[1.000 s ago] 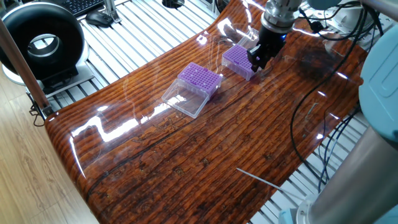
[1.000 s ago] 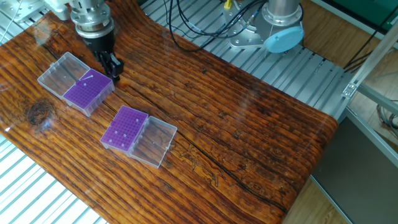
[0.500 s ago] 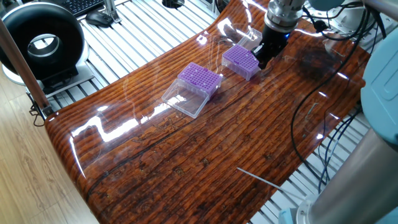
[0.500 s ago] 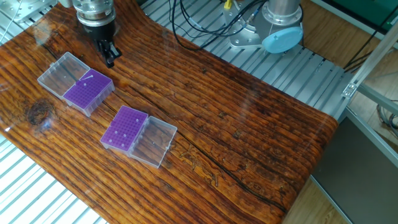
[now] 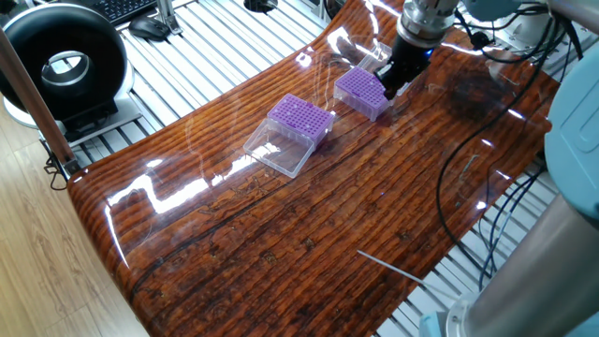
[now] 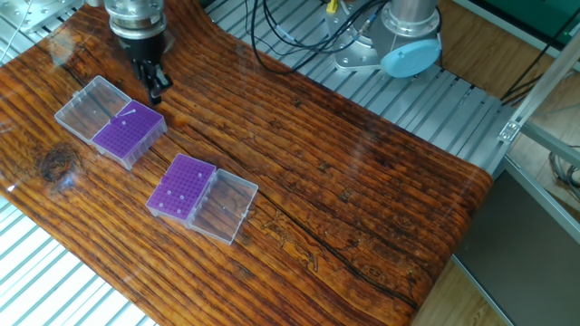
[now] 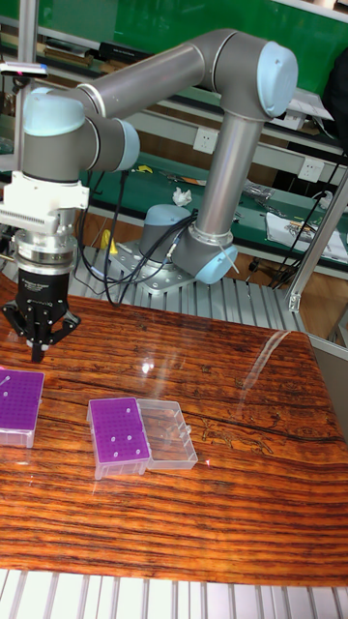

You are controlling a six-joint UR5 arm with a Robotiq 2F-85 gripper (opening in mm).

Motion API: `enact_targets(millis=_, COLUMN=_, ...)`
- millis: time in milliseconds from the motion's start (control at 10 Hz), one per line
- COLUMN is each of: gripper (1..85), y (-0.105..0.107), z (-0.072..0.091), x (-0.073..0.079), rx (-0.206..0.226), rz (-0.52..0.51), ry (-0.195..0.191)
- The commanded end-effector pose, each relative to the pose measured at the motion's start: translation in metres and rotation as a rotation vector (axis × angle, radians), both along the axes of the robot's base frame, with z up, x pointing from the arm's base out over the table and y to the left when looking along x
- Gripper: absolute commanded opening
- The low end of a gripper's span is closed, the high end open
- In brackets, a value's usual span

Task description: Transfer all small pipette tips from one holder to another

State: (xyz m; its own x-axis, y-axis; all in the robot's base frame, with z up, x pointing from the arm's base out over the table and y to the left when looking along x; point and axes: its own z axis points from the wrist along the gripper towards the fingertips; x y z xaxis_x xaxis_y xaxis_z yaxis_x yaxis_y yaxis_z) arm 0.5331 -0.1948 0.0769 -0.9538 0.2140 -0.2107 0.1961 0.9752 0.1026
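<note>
Just below and beside the fingers (image 6: 155,88), the nearer purple box (image 6: 130,133) sits on the surface (image 6: 362,199), one pale pipette tip (image 6: 128,114) lying loose across its grid. The fingers look pinched together, holding nothing visible. The second purple box (image 6: 182,186) lies well apart, farther along.

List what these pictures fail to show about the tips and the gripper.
- Gripper: whether it holds a tip; too small in every view.
- Near purple box: cut by the left edge, tall fixed view.
- Small pipette tips in the near purple box: count too small.
</note>
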Motion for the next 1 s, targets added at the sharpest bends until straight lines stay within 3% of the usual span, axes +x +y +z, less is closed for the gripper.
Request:
enact_targets(millis=0, gripper=1.0, y=0.0, z=0.008, x=0.023, rx=0.003, rz=0.007, ry=-0.096)
enact_targets(millis=100, gripper=1.0, y=-0.001, z=0.009, x=0.026, rx=-0.001, rz=0.014, ry=-0.106)
enact_targets(millis=200, gripper=1.0, y=-0.004, z=0.006, x=0.018, rx=-0.016, rz=0.016, ry=-0.073)
enact_targets(millis=300, gripper=1.0, y=-0.021, z=-0.003, x=-0.019, rx=-0.077, rz=-0.005, ry=0.073)
enact_targets(millis=400, gripper=3.3, y=-0.017, z=-0.005, x=-0.037, rx=-0.06, rz=0.001, ry=0.141)
enact_targets(millis=500, gripper=17.3, y=-0.018, z=0.007, x=-0.044, rx=-0.07, rz=0.039, ry=0.142)
enact_targets(millis=700, gripper=18.7, y=-0.012, z=0.029, x=-0.061, rx=-0.059, rz=0.009, ry=0.159)
enact_targets(millis=900, gripper=20.3, y=-0.004, z=0.041, x=-0.066, rx=-0.053, rz=0.007, ry=0.16)
